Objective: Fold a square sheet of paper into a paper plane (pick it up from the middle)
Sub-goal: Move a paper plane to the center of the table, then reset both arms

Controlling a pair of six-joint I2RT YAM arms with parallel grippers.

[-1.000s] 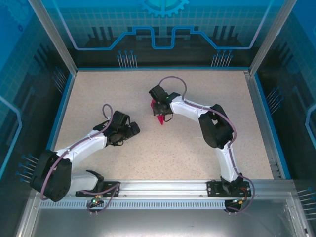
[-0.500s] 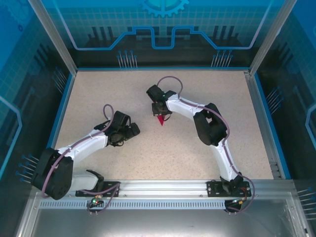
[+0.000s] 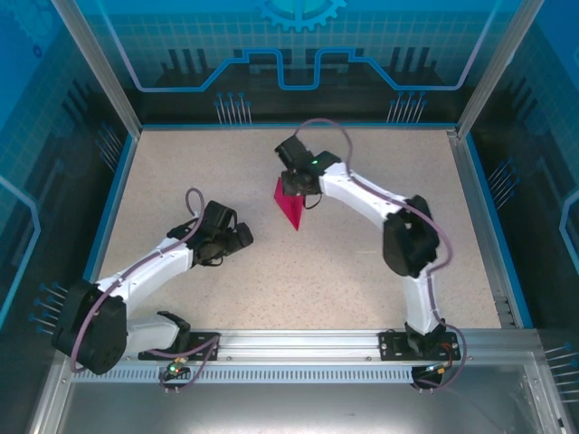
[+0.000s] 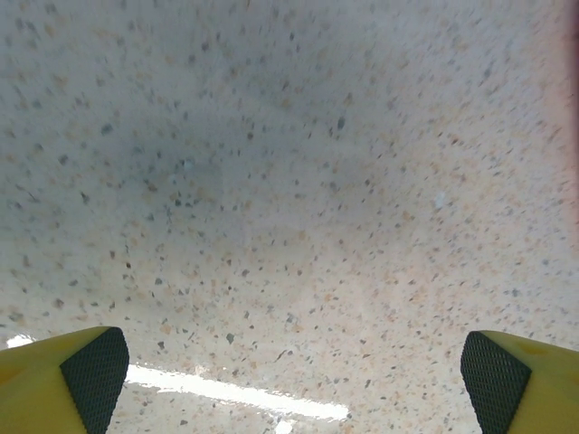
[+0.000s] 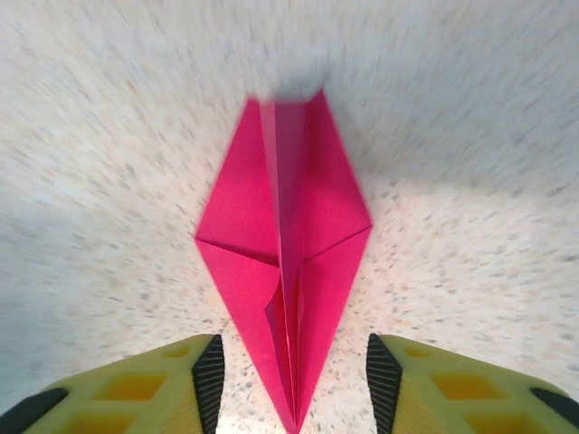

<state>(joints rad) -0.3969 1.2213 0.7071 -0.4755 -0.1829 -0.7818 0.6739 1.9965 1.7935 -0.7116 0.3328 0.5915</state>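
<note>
Right gripper (image 5: pixel 295 375) stands spread, its pads clear of the paper on both sides. Between them sits the narrow tip of the paper plane (image 5: pixel 285 244). Its body runs straight out ahead, wings opened, lying on the speckled tabletop (image 5: pixel 470 136). Left gripper (image 4: pixel 294 380), spread wide, hovers over bare tabletop.

One magenta paper plane (image 3: pixel 289 206) lay mid-frame, two pincers were there, left pincer (image 3: pixel 242 235) at lower left, right pincer (image 3: pixel 297 183) just above centre, one speckled counter (image 3: pixel 362 289) lay beneath.
</note>
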